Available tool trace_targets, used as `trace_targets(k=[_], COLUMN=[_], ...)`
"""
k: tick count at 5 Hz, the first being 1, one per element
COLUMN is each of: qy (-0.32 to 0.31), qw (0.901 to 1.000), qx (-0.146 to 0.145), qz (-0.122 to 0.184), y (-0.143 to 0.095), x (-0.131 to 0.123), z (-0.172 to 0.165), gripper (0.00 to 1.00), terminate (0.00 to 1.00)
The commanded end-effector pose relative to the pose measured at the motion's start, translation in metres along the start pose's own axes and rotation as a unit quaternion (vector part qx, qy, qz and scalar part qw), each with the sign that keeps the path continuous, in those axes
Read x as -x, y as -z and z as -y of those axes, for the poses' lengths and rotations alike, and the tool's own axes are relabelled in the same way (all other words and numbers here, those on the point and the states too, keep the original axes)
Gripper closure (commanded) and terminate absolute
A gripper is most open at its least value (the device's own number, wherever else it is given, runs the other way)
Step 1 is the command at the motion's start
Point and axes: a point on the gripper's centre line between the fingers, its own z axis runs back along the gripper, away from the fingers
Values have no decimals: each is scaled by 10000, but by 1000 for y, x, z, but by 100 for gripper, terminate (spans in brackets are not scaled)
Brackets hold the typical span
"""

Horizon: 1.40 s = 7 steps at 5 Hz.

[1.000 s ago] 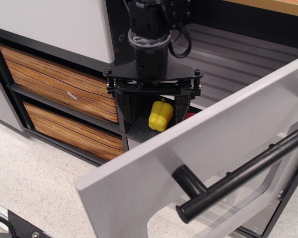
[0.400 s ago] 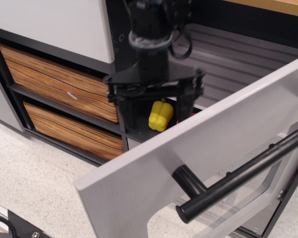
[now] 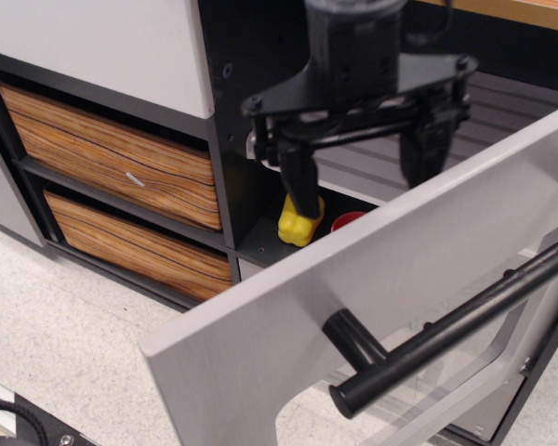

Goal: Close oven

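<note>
The oven (image 3: 418, 111) stands open at the right of the view, its large silver-grey door (image 3: 353, 288) swung down and out toward the camera, filling the lower right. A thick black bar handle (image 3: 465, 321) runs across the door's outer face on round black standoffs, and the clear window below it shows only at the bottom edge. Behind the door, the dark interior holds a grey ribbed rack (image 3: 502, 111). The gripper (image 3: 365, 172) hangs over the door's upper edge in front of the oven opening, its two black fingers spread wide with nothing between them; one finger (image 3: 298, 186) drops in front of a yellow toy pepper (image 3: 298, 223), the other sits near the door edge. The pepper rests on a dark shelf just left of the door, with a small red object (image 3: 347, 221) beside it, mostly hidden. To the left are two wood-grain drawers (image 3: 121, 167) stacked under a pale panel (image 3: 102, 46). No brand name, label or other writing can be read anywhere.
</note>
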Motion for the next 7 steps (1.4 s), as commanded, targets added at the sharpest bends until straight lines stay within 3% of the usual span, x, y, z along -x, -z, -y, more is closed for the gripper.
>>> trace_targets(k=[1, 2, 4, 5, 6, 7], qy=[-352, -364, -576, -541, -651, -904], qw=[9975, 9953, 9939, 9956, 9973, 9952], qx=[521, 657, 327, 182, 165, 348], qz=[-324, -603, -880, -738, -283, -123], y=[-59, -75, -32, -12, -11, -27], x=[19, 37, 69, 68, 49, 26], z=[33, 43, 52, 48, 41, 33], gripper=[0, 0, 0, 0, 0, 0], terminate=[0, 0, 0, 0, 0, 0])
